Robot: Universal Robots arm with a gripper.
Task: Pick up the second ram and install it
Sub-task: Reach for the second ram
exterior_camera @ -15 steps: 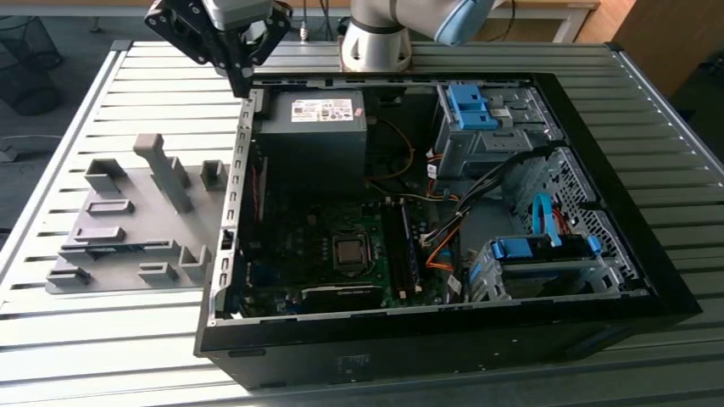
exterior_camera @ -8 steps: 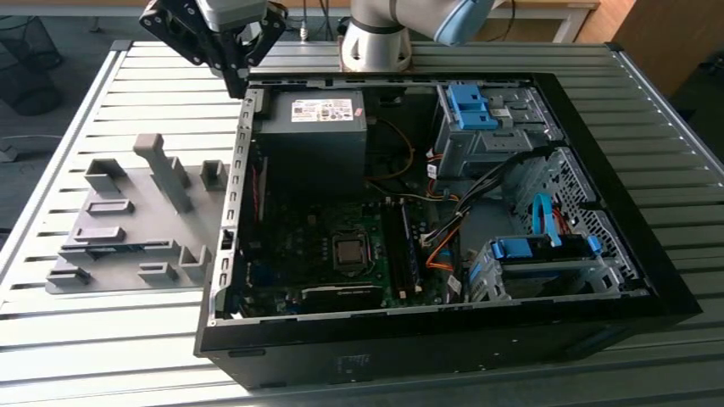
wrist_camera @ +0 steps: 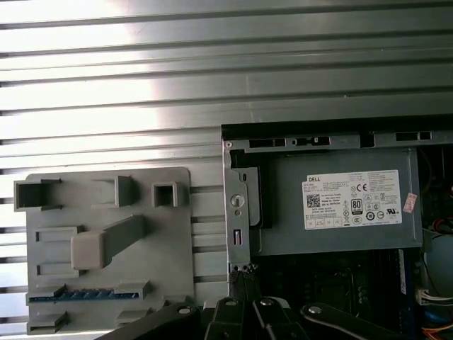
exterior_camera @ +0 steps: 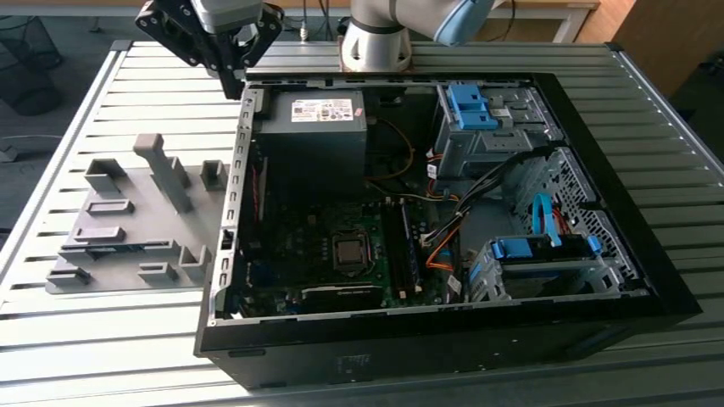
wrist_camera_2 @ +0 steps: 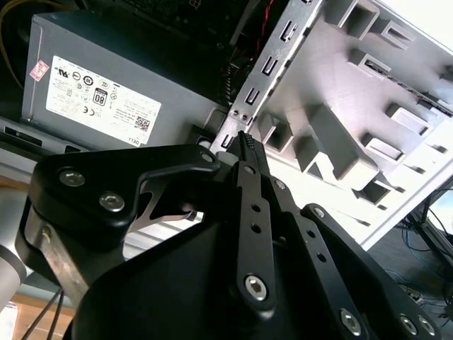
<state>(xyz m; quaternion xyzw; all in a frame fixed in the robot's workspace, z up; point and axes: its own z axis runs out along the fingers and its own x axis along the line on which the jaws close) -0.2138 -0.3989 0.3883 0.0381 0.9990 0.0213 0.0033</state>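
The second ram (wrist_camera: 88,294) is a thin blue-green stick lying in a slot of the grey fixture plate (wrist_camera: 106,191). In the exterior view it shows as a dark strip (exterior_camera: 117,247) near the plate's (exterior_camera: 147,191) front. My gripper (exterior_camera: 234,87) hangs over the back left corner of the open computer case (exterior_camera: 232,212), well away from the ram. Its fingertips meet with nothing between them, as seen in both wrist views (wrist_camera_2: 244,136) (wrist_camera: 244,270). A green stick (exterior_camera: 403,254) stands in a slot on the motherboard inside the case.
The grey power supply (exterior_camera: 311,127) with its white label sits just inside the case corner under the gripper. Upright grey blocks (exterior_camera: 164,170) rise from the fixture plate. Blue drive brackets (exterior_camera: 470,106) and cable bundles (exterior_camera: 453,229) take up the case's right side. The table (exterior_camera: 102,339) is slatted metal.
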